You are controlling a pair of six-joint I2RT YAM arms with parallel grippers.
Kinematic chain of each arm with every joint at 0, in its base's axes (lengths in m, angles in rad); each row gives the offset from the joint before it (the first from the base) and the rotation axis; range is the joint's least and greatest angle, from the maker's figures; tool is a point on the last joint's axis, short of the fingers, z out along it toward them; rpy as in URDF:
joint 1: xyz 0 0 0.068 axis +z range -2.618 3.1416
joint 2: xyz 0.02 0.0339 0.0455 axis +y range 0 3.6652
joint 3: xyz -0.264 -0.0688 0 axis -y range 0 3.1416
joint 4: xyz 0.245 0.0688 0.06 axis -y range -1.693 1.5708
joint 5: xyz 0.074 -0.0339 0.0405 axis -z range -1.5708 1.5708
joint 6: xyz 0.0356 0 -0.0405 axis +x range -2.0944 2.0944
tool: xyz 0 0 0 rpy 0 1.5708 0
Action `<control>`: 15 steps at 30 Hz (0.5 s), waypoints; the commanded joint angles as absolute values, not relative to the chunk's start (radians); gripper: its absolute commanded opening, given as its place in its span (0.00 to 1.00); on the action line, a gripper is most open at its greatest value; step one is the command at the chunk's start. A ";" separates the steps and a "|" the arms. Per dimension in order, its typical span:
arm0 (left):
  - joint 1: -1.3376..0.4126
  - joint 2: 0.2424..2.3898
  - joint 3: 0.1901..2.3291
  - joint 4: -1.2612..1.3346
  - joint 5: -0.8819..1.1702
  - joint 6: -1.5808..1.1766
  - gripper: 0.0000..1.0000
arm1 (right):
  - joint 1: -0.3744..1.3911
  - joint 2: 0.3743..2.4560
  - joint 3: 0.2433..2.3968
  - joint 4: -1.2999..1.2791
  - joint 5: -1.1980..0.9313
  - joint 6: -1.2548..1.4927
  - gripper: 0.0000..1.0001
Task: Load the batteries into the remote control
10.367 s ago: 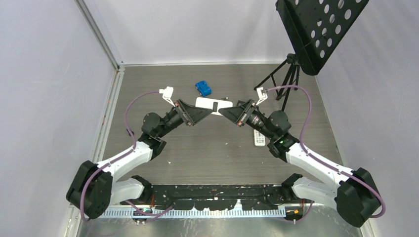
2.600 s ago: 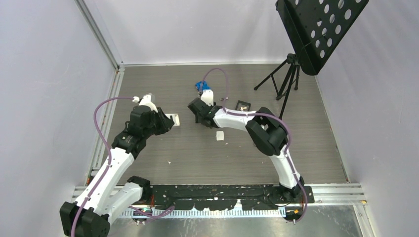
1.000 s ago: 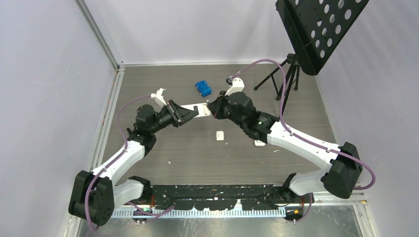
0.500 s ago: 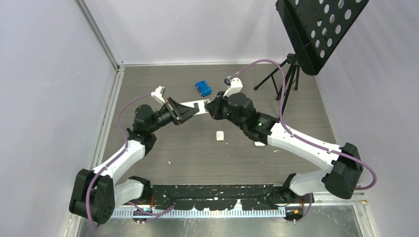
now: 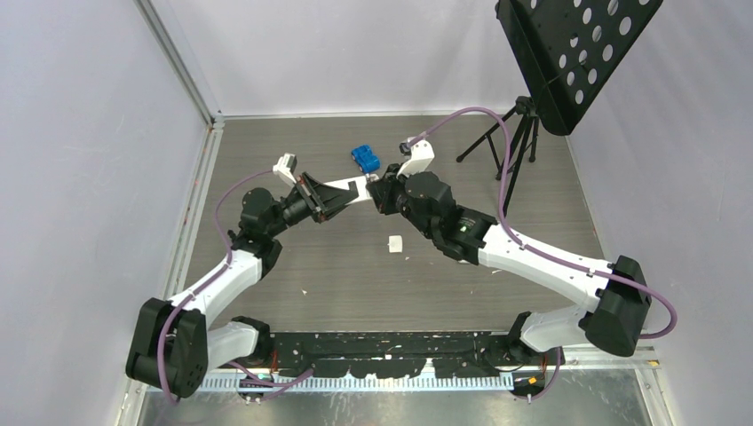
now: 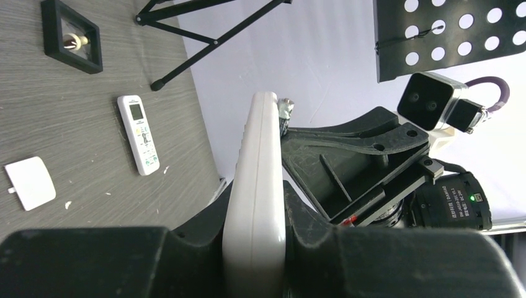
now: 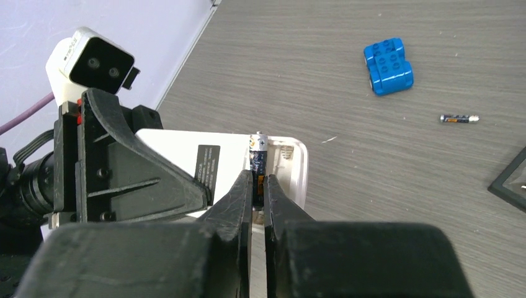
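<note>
– Two batteries in sight?
– Yes. Can see one battery (image 7: 258, 158) pinched upright in the right fingers (image 7: 246, 189), closed to a narrow gap around it, with its metal tip poking out past the fingertips. Can see a loose battery (image 7: 459, 118) lying flat on the tabletop (image 7: 384, 161), well off to the right of those fingers, with the blue block (image 7: 388, 65) farther out beyond it.
– And the remote control (image 6: 257, 161)?
– Clamped edge-on between the left fingers (image 6: 208, 248), squeezed against both flat faces, with its far end reaching well beyond the fingertips. Meets the held battery right at that open end, just ahead of the right fingers; cannot tell whether seated in the slot.
– Anything else nearby?
– Down on the tabletop, to the right of the left fingers: a white battery cover (image 6: 30, 182), a second white remote (image 6: 139, 133), and farther out a black square frame (image 6: 71, 43).
</note>
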State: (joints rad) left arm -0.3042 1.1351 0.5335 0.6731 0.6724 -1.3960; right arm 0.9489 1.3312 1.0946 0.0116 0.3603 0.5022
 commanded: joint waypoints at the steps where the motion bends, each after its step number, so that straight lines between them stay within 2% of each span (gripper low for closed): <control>1: -0.308 1.136 0.542 0.793 0.721 -1.434 0.00 | 0.966 1.341 1.089 0.111 0.423 0.465 0.10; 9: -0.308 1.148 0.538 0.820 0.712 -1.457 0.00 | 0.969 1.341 1.078 0.116 0.424 0.455 0.12; 15: -0.307 1.146 0.523 0.866 0.683 -1.504 0.00 | 0.971 1.312 1.041 0.105 0.384 0.462 0.26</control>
State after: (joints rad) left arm -0.3046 1.1545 0.5251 0.7242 0.6811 -1.4593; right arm 0.9611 1.3354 1.0653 0.0898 0.4007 0.4675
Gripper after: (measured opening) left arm 0.222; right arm 0.210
